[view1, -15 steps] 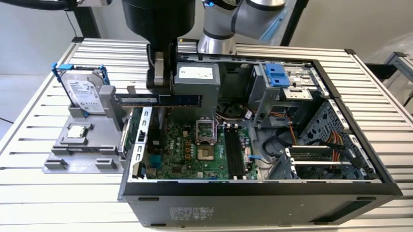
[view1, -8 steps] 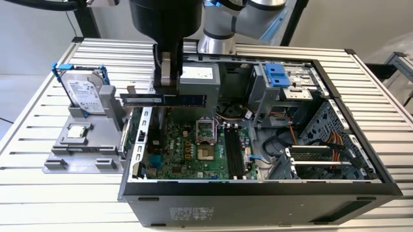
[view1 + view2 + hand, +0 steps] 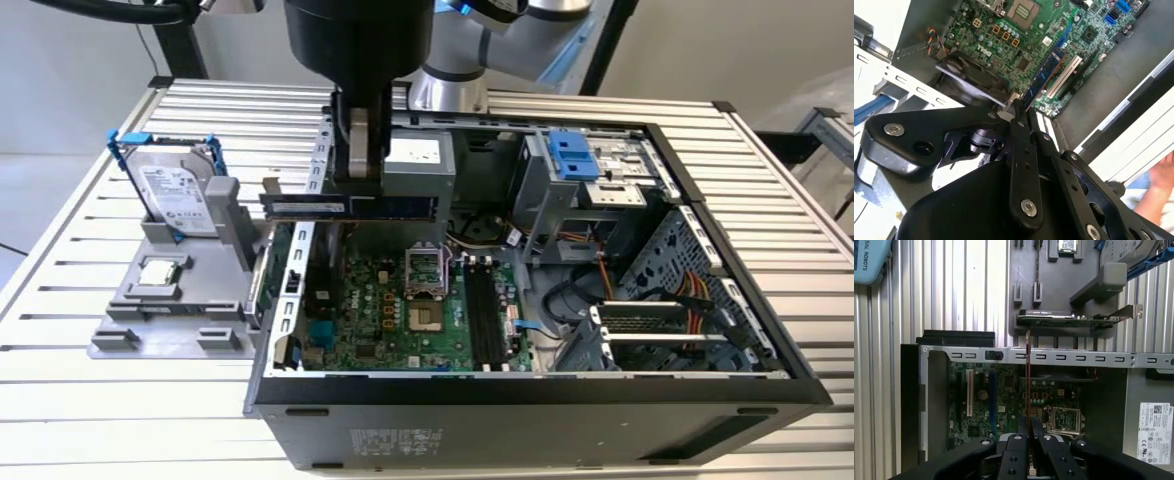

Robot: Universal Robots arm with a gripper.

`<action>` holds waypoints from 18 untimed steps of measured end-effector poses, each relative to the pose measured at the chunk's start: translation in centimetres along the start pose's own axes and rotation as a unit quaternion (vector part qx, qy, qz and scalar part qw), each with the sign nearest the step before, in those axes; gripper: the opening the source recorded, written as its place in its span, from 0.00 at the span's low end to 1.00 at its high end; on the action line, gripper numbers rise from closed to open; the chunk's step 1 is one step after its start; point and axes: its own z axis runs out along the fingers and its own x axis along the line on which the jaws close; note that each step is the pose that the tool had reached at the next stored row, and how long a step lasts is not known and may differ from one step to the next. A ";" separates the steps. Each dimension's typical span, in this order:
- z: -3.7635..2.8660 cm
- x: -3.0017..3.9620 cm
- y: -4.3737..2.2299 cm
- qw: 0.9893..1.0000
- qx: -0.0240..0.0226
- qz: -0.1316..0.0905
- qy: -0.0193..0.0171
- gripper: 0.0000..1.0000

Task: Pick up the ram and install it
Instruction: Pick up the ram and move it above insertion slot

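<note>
Ribbed metal counter [image 3: 80, 400] bearing an open black computer case [image 3: 534, 430]; above it we logged the black hand [image 3: 358, 182] pinching a long dark-blue ram [image 3: 400, 207].

The case [image 3: 534, 392] lay open on top, leaving free room above the motherboard [image 3: 380, 310] and its long black slots [image 3: 483, 320]. The gripper [image 3: 356, 185], clamped on the ram [image 3: 350, 207], hung over the slotted side wall [image 3: 302, 262]. The drive cage [image 3: 587, 175] and loose cables [image 3: 661, 290] crowded the exterior view's right.
</note>
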 end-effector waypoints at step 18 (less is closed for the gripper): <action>-0.02 0.00 -1.95 1.000 0.000 0.000 0.000 0.00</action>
